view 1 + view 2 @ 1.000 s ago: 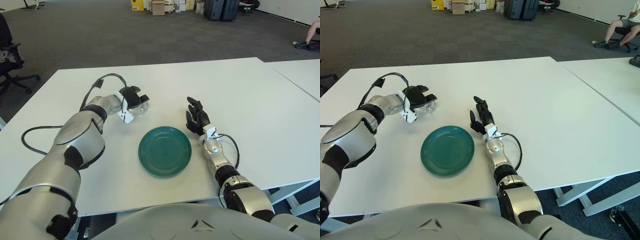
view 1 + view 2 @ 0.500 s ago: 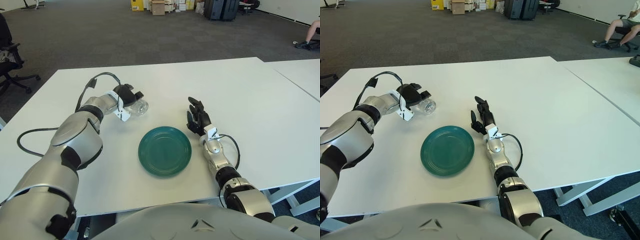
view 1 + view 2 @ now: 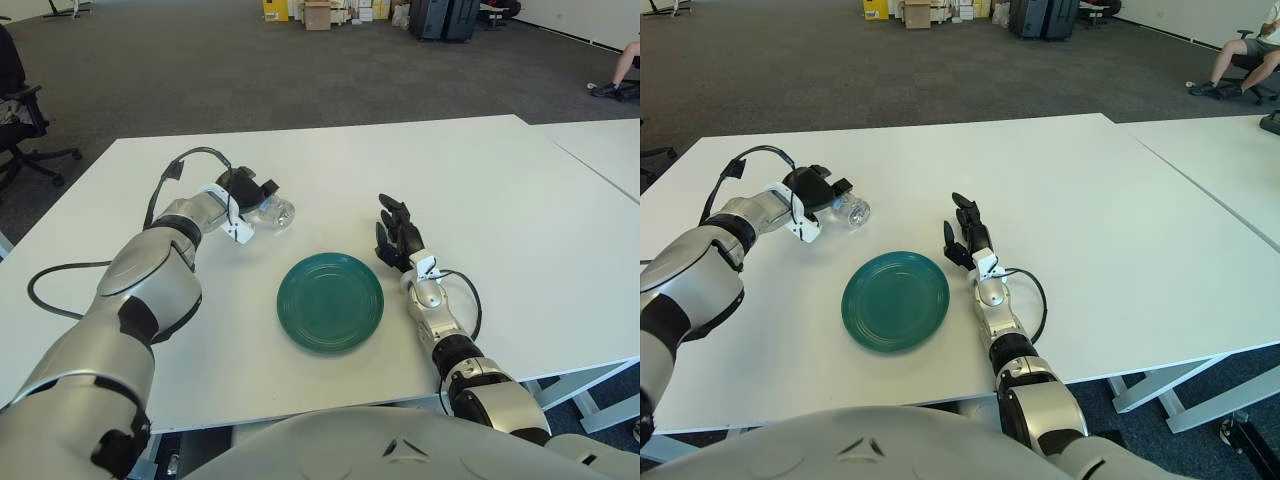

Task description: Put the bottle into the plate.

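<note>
White worktop, second table at its right edge, grey carpet, boxes far back, office chair left.

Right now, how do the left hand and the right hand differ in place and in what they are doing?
The left hand lies far left of the green plate, fingers around the clear bottle lying on the table; the right hand sits just right of the plate, fingers extended, holding nothing. The left reaches away; the right stays near the body. Both rest low on the white table.
</note>
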Controlling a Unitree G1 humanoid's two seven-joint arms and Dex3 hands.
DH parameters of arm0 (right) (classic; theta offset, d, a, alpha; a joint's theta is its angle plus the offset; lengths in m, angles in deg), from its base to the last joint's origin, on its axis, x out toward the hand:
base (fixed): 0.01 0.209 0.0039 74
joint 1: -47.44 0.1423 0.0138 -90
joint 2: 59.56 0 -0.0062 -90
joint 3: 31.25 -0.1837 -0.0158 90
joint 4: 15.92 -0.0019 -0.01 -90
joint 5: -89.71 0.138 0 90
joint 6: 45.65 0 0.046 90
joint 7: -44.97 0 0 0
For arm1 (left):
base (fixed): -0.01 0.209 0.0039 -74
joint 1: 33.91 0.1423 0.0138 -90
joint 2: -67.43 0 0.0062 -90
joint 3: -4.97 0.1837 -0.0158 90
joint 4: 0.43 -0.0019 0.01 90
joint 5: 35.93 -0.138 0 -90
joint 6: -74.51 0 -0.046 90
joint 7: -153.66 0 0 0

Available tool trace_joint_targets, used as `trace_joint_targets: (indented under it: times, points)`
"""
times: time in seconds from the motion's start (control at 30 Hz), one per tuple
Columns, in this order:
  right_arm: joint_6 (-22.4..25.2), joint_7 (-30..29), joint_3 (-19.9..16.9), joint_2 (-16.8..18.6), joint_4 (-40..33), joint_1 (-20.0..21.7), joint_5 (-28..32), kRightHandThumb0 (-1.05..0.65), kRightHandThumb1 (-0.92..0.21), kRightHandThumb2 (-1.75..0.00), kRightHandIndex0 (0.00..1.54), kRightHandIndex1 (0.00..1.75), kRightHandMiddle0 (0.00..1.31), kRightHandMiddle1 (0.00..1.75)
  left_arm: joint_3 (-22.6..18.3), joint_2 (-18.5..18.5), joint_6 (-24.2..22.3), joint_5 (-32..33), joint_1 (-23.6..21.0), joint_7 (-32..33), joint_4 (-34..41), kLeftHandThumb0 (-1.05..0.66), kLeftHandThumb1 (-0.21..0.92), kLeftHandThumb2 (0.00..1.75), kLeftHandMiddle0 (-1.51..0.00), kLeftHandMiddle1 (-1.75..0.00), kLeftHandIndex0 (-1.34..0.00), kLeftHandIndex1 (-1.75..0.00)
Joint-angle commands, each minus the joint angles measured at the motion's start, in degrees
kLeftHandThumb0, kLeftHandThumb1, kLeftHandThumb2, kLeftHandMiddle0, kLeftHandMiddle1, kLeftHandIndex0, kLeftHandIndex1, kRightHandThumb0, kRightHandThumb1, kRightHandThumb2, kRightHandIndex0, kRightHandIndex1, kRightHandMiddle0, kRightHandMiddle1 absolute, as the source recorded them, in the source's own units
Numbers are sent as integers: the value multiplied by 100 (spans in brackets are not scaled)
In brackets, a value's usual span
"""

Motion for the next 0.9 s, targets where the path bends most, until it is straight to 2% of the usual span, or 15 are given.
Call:
trace_joint_targets:
  times: [0.0, 0.2, 0.27, 0.4, 0.6, 0.87]
  points:
    - [132, -12, -47, -92, 198, -342, 30, -71, -92, -76, 23, 2, 0, 49, 17, -96, -89, -22, -49, 93, 13, -54, 87, 7, -50, -6, 0, -91]
    - [43, 30, -59, -92, 194, -379, 53, -71, -92, -76, 23, 2, 0, 48, -39, -85, -110, 30, -46, 16, 18, -53, 88, 13, -48, -4, 0, -85]
    - [52, 33, -65, -89, 187, -384, 56, -71, -92, -75, 23, 1, 0, 47, -56, -81, -115, 48, -32, 7, 20, -54, 78, 35, -48, -2, 0, -83]
    - [77, 30, -83, -78, 190, -382, 68, -71, -92, -75, 23, 1, 0, 48, -119, -49, -160, 107, 85, -18, 10, -54, 70, 51, -47, -1, 0, -82]
    - [167, 76, -101, -74, 146, -391, 97, -70, -92, -75, 24, 1, 0, 49, -317, 39, -324, 297, 339, -147, -50, -54, 67, 58, -47, 0, 0, -82]
    - [181, 113, -130, -92, 118, -420, 118, -70, -92, -75, 24, 1, 0, 50, -443, 195, -376, 463, 453, -160, -51, -50, 57, 70, -51, -2, 0, -96]
